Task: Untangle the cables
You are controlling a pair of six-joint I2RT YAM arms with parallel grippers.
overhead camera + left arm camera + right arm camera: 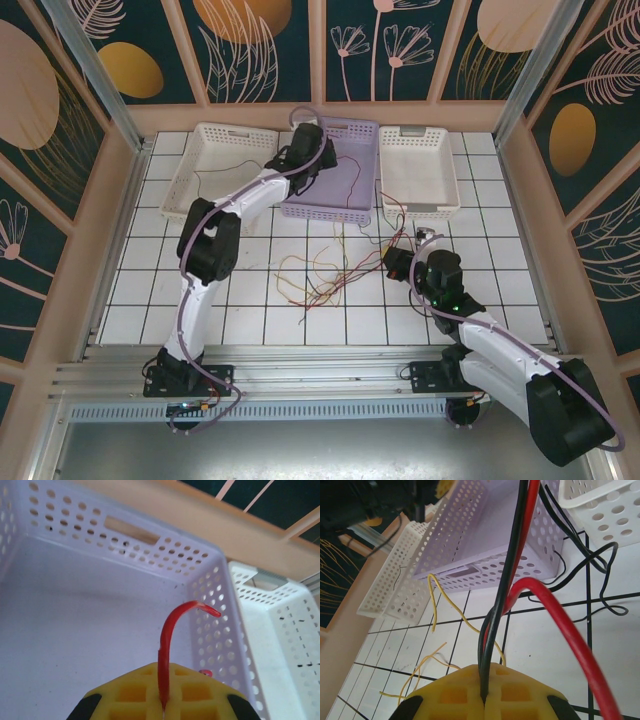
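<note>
Cables (pixel 318 272) are seen sprawled on the table (pixel 150 300) between the arms, nearer the right claw (pixel 484 700), which is clamped on black and red strands (pixel 507 590) running toward the lavender basket (pixel 325 212), where the left claw (pixel 162 707) is clamped on a red strand (pixel 165 645).

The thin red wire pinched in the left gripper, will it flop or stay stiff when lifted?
Probably floppy: the thin red wire droops over above the left gripper. Likely light, being hair-thin beside the perforated lavender plastic basket.
</note>
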